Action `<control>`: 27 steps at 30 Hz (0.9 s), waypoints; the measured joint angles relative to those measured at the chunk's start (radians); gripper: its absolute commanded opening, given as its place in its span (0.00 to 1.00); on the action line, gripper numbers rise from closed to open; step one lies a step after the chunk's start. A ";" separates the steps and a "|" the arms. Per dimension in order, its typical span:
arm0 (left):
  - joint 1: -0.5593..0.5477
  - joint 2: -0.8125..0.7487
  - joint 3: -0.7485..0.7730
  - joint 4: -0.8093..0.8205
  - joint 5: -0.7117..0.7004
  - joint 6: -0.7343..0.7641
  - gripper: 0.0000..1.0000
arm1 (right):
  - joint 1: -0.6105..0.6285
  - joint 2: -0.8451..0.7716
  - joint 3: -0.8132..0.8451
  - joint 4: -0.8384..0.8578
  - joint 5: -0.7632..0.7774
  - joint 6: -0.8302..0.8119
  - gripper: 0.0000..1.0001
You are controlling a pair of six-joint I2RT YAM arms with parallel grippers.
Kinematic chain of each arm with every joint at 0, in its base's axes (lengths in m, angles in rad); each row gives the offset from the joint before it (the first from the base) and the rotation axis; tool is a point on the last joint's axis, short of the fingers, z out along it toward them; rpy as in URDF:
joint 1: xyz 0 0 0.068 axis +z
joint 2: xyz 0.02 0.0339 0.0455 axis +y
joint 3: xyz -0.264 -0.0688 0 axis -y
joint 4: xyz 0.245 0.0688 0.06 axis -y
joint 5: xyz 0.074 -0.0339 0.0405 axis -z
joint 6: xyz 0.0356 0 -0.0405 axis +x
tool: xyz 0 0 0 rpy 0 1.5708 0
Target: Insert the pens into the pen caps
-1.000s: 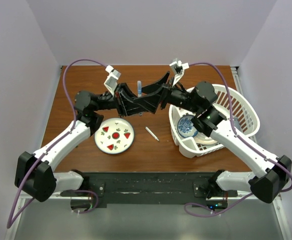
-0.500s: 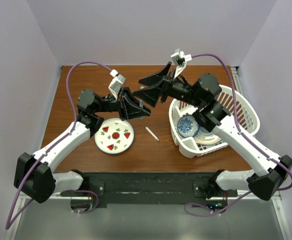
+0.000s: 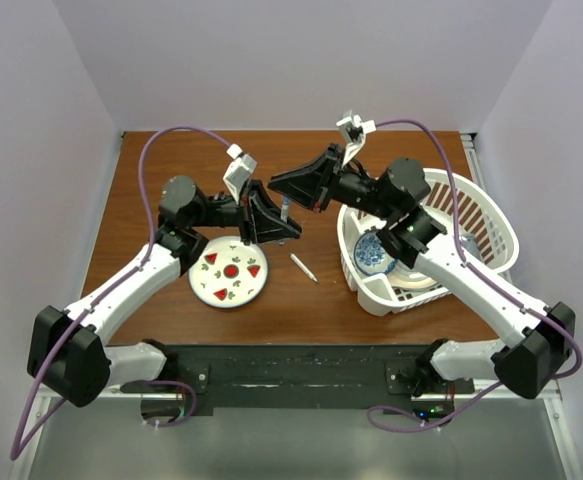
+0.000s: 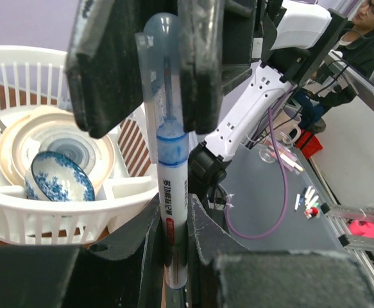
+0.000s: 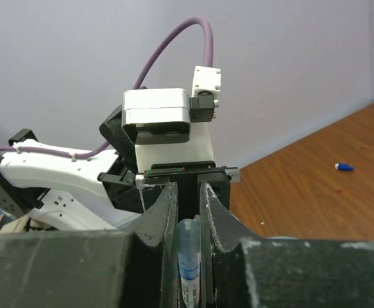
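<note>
One pen in play: white-barrel pen (image 4: 174, 212) standing upright above the surface (image 3: 311, 305), between the two arms.
Left fingers (image 4: 135, 256): staying nearly closed, pinching the lower barrel.
Cap (image 4: 163, 70): clear-blue, sitting over the pen's top end.
Right fingers (image 5: 156, 237): wide apart a second ago, now clamping shut on the cap.
Meaning: both ends are gripped, so I'm reading this as the push-together step; seating depth is unclear.
Loose pen (image 3: 304, 268): lying on the surface right of the plate (image 3: 195, 277), waiting.
Stray blue cap (image 5: 344, 167): lying on the surface, well apart.
</note>
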 measured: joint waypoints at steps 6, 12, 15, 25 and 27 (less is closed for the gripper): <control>-0.003 0.022 0.037 -0.173 -0.004 0.089 0.00 | 0.006 -0.058 -0.132 0.070 0.098 -0.016 0.00; -0.003 0.069 0.145 -0.355 -0.069 0.198 0.00 | 0.006 -0.069 -0.163 0.097 0.233 -0.045 0.00; -0.003 0.095 0.183 -0.395 -0.077 0.217 0.00 | 0.006 -0.068 -0.178 0.126 0.275 -0.050 0.00; -0.003 0.171 0.248 -0.498 -0.093 0.272 0.00 | 0.006 -0.047 -0.263 0.228 0.381 -0.044 0.00; -0.003 0.184 0.271 -0.525 -0.094 0.287 0.00 | 0.006 -0.044 -0.274 0.258 0.397 -0.036 0.00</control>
